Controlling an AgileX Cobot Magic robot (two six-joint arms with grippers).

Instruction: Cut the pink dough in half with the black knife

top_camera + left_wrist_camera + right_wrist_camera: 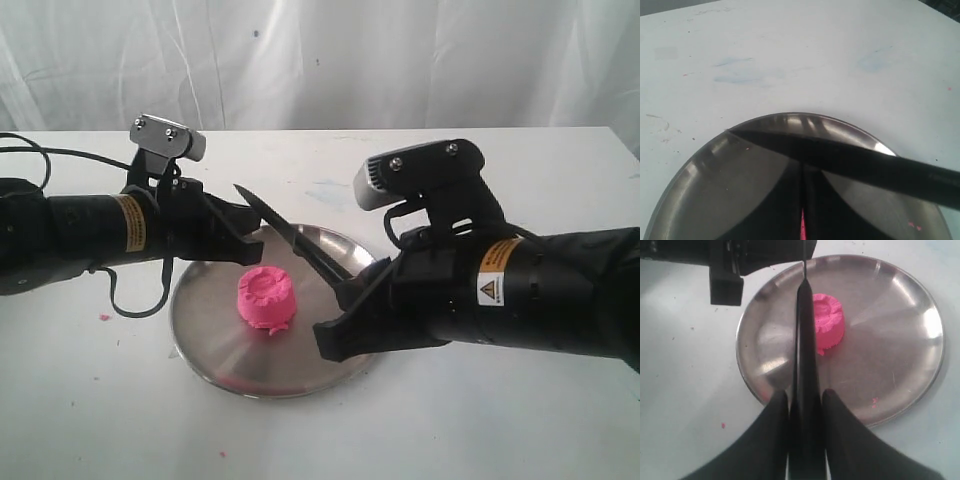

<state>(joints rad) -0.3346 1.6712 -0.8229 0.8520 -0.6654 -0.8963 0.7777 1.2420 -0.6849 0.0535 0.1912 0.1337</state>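
Observation:
The pink dough point(264, 297) is one squat round lump with a dented top, sitting left of centre on the round steel plate point(330, 370). My right gripper point(338, 300) is shut on the handle of the black knife point(290, 232). The blade slants up and left above the plate, passing behind the dough without touching it. In the right wrist view both fingers point(780, 410) clamp the knife point(805, 330), with the dough point(827, 322) just beside the blade. My left gripper point(250, 245) hovers shut over the plate's back left rim, near the blade. The knife point(850, 160) crosses its view.
The plate point(920, 365) lies on a white table with a pale curtain behind. Small pink crumbs dot the plate point(874, 400) and the table point(103, 317). A black cable point(130, 300) loops under the left arm.

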